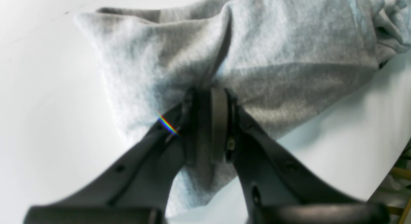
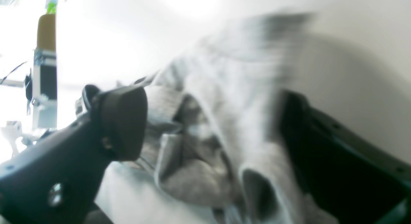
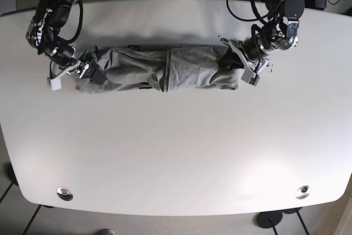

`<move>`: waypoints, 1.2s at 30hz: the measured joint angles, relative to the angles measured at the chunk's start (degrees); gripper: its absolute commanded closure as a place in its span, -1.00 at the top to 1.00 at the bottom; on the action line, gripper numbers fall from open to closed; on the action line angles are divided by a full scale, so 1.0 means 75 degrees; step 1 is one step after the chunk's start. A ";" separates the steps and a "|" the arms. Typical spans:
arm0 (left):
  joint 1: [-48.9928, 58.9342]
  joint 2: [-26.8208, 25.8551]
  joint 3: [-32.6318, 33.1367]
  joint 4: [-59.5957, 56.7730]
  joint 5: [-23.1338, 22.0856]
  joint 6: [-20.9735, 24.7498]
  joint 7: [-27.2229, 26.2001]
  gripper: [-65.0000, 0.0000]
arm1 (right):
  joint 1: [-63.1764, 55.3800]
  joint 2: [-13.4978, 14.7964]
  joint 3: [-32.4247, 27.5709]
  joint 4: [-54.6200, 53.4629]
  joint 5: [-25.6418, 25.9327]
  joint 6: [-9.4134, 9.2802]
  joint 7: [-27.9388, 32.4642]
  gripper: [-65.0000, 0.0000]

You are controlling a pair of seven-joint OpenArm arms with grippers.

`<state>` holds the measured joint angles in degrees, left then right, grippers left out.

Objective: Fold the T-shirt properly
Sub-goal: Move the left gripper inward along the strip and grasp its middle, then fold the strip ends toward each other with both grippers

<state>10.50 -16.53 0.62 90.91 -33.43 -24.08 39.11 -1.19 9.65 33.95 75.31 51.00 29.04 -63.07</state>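
While my left gripper [image 1: 210,98] pinches the T-shirt [image 3: 165,69] and my right gripper [image 2: 205,127] gapes around bunched cloth, I fear uneven pulling unrolling it across the bench [image 3: 176,152].

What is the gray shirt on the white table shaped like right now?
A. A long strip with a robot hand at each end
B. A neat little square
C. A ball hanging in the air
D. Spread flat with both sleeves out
A: the T-shirt lies as a long band, with the left gripper and the right gripper at its ends.
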 measured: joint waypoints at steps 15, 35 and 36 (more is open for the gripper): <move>-0.0181 0.1151 -0.0146 -0.0073 0.0175 0.0032 0.0187 -0.81 | -0.0670 -0.0058 -0.0361 0.3669 -0.0565 -0.0157 -0.0338 -0.94; -0.0254 0.1113 -0.0140 -0.0087 0.0172 0.0061 0.0440 -0.81 | -0.0391 -0.1728 -0.5683 0.4167 -0.3005 -0.0621 0.0994 -0.94; -0.0254 0.1119 -0.0140 -0.0087 0.0172 0.0061 0.0440 -0.81 | -0.0294 -0.1690 -0.5849 0.3885 -0.3083 -0.0638 0.1183 -0.93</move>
<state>8.60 -8.14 -0.43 90.26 -32.14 -23.62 42.41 -3.40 -3.03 -9.91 104.44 27.88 24.25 -54.19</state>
